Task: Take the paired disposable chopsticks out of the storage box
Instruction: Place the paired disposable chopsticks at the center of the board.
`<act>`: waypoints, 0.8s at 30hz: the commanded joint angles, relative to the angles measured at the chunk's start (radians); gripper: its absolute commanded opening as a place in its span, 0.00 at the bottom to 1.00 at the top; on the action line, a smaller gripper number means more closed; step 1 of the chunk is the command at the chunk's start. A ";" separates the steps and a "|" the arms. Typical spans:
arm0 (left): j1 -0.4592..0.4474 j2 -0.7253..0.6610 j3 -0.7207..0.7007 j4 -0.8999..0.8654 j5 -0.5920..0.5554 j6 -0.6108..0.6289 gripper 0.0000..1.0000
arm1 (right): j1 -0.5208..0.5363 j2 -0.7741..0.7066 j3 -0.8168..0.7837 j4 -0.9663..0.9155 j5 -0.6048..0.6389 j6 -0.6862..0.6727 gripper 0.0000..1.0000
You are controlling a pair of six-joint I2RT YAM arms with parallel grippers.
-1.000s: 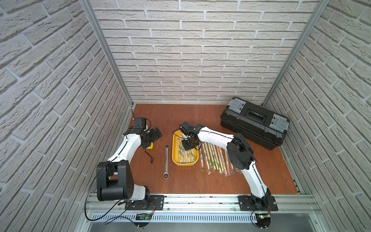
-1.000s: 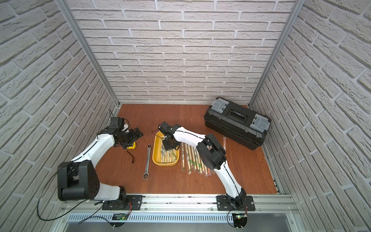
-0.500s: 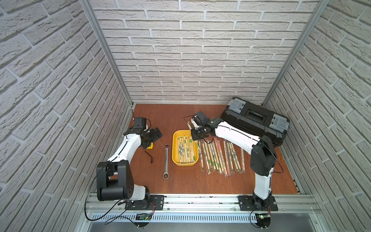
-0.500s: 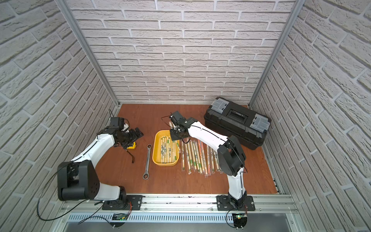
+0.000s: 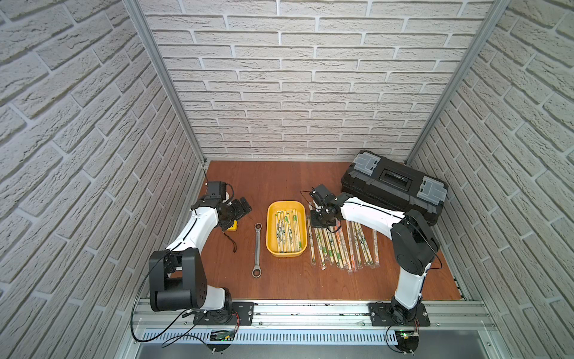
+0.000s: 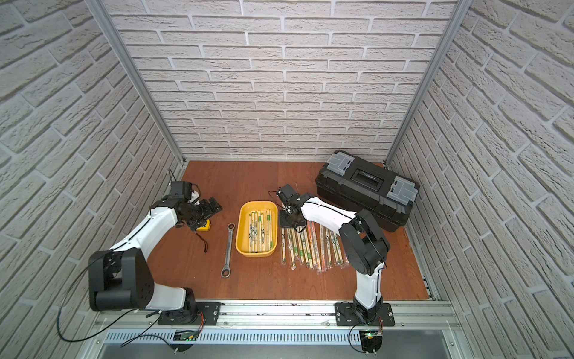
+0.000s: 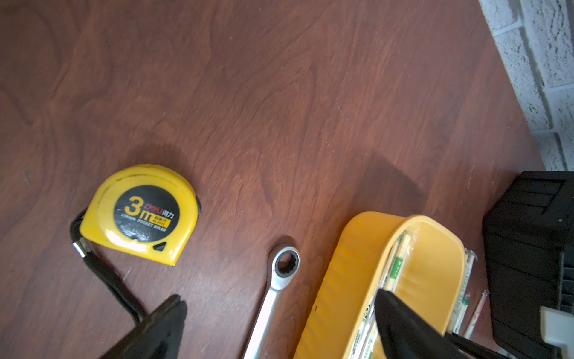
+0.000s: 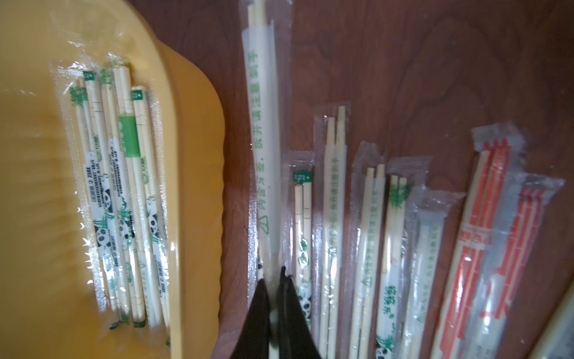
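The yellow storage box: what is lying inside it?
Inside the storage box lie several paired disposable chopsticks in clear sleeves, packed side by side and partly overlapping. Whether more pairs lie beneath cannot be seen: the upper ones cover them.

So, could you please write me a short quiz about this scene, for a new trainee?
1. True or false: the shallow yellow plastic storage box holds no more sleeved wooden chopstick pairs.
2. What lies between the storage box and the round yellow tape measure? A) long silver metal wrench B) black toolbox C) orange cup
3. Which is shut on a chopstick pair beside the box: left gripper or right gripper?
Key: 1 false; 2 A; 3 right gripper.
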 commanded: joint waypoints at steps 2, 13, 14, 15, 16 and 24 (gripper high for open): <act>0.005 -0.031 -0.015 0.004 0.012 0.012 0.98 | 0.039 0.033 -0.001 0.074 -0.040 0.058 0.04; 0.006 -0.028 -0.019 0.007 0.014 0.008 0.98 | 0.106 0.119 0.019 0.159 -0.101 0.169 0.03; 0.004 -0.027 -0.018 0.007 0.014 0.009 0.98 | 0.109 0.122 0.017 0.163 -0.101 0.176 0.03; 0.006 -0.027 -0.019 0.007 0.014 0.009 0.98 | 0.110 0.121 0.015 0.167 -0.098 0.182 0.04; 0.006 -0.027 -0.018 0.007 0.014 0.008 0.98 | 0.111 0.119 0.008 0.173 -0.099 0.190 0.04; 0.005 -0.029 -0.019 0.007 0.015 0.009 0.98 | 0.111 -0.011 -0.044 0.116 -0.002 0.179 0.34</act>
